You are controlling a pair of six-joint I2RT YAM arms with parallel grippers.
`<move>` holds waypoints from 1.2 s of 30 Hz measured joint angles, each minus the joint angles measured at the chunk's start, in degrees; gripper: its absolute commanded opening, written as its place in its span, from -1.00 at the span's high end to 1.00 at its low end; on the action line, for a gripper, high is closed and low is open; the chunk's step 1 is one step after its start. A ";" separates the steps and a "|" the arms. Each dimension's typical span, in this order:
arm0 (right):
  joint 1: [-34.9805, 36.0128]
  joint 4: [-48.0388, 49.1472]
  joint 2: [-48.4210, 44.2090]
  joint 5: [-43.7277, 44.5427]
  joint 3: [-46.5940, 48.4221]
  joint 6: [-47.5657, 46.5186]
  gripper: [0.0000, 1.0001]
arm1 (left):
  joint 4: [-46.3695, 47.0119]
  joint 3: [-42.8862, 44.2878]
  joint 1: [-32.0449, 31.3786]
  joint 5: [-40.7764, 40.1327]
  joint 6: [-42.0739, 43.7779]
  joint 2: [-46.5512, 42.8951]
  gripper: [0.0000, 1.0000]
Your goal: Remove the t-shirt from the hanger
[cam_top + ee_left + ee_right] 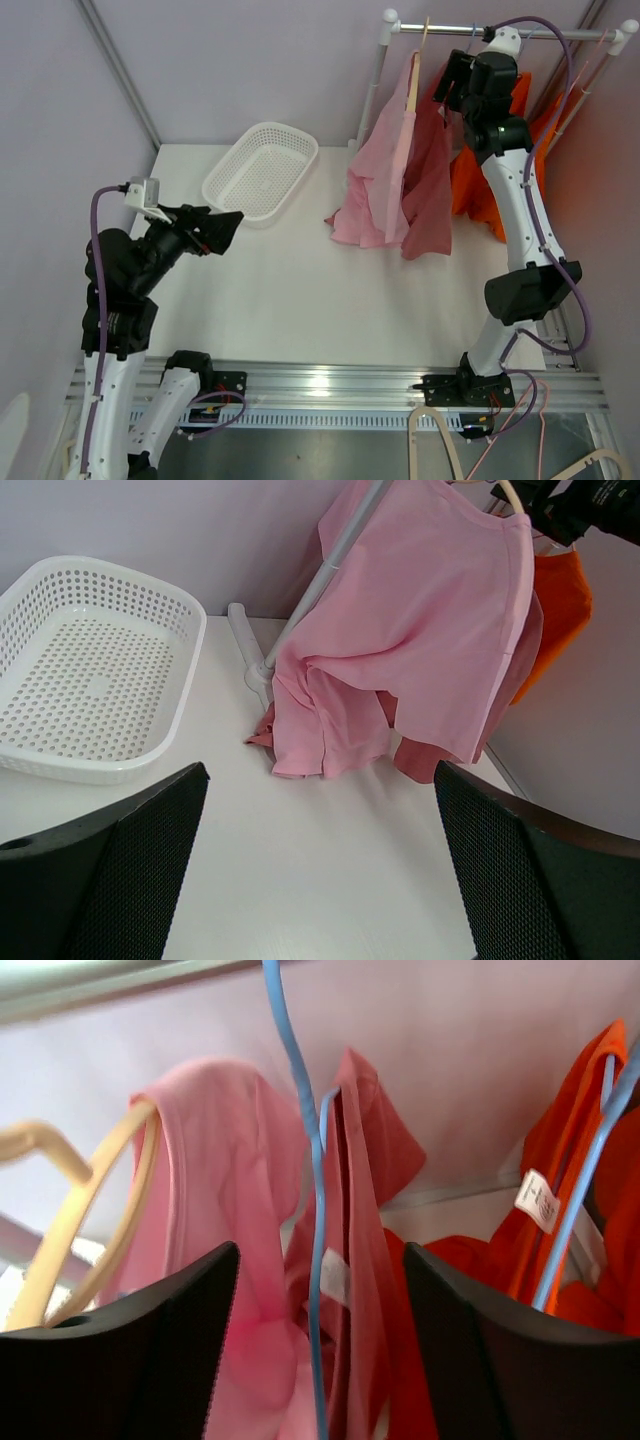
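Approach looks like the step in hand: the right pincer [318,1260] sits just under the rail [470,30], its fingers apart on either side of the blue hanger [300,1090] wire and gripping nothing that shows. The red t-shirt [365,1190] hangs from that hanger below the rail, between a pink t-shirt [375,190] on a wooden hanger [90,1210] and an orange shirt [470,180]. Well away from the rail, the left pincer [320,780] hovers wide over the table [300,300] near a white basket [262,168]. Next, probably, the right fingers need to close on the blue hanger wire between them.
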 measured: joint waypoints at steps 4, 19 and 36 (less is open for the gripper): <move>-0.11 1.38 3.93 1.22 4.94 -1.77 -0.34 | 0.85 -0.96 0.00 0.00 0.13 0.70 -0.99; -1.20 2.12 12.44 1.84 13.70 -5.88 0.95 | 2.34 -2.27 0.00 -0.96 1.05 0.17 -0.99; -1.22 2.12 12.81 2.08 16.46 -9.27 1.00 | 2.32 -2.64 0.00 -1.97 1.97 -0.48 -0.99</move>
